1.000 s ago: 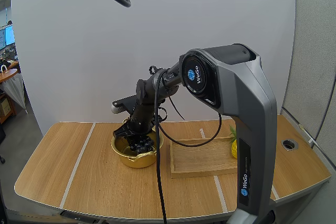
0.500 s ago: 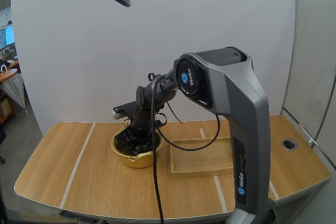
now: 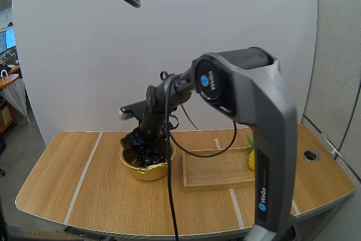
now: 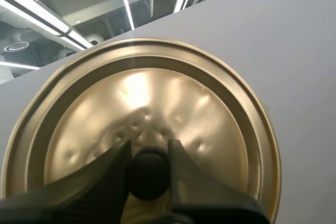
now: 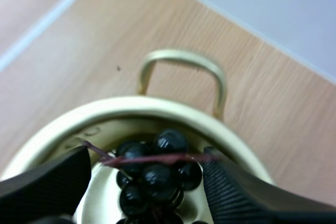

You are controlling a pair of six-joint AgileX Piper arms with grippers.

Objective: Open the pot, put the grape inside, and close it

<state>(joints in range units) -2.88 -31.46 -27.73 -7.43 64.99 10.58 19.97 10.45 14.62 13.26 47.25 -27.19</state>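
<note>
Closest to us in the right wrist view, our right gripper point(image 5: 147, 156) has its two fingers standing well apart, pinching nothing. The grape point(image 5: 152, 174) bunch lies directly beneath the gap between them, inside the pot point(image 5: 157, 103). It is a small cluster of glossy, near-black berries. A thin reddish stem point(image 5: 157, 158) runs crosswise from one finger toward the other and seems to reach the ribbed face of one of them. We judge that stem to be what matters for the next move. Its long axis spans the gap, so a straight lift should clear the berries, but the stem could drag if it has caught on a finger.

Beyond the bunch the pot's looped handle point(image 5: 181, 56) rises from the far rim, with the wooden table point(image 5: 63, 35) behind it.

In the left wrist view our left gripper point(image 4: 148, 148) is clamped on the black knob point(image 4: 148, 174) of the lid point(image 4: 210, 114). The lid is a dented golden disc held off the pot, with its top face toward the camera. We cannot tell from these views how far it hangs from the pot.

From the high view, the right gripper point(image 3: 144, 142) sits just over the pot point(image 3: 148, 172), with the grape point(image 3: 148, 155) dark inside. The wooden tray point(image 3: 217, 183) lies just beside the pot. The right arm is plainly the one at the pot, so it must clear away before the lid can come down.
</note>
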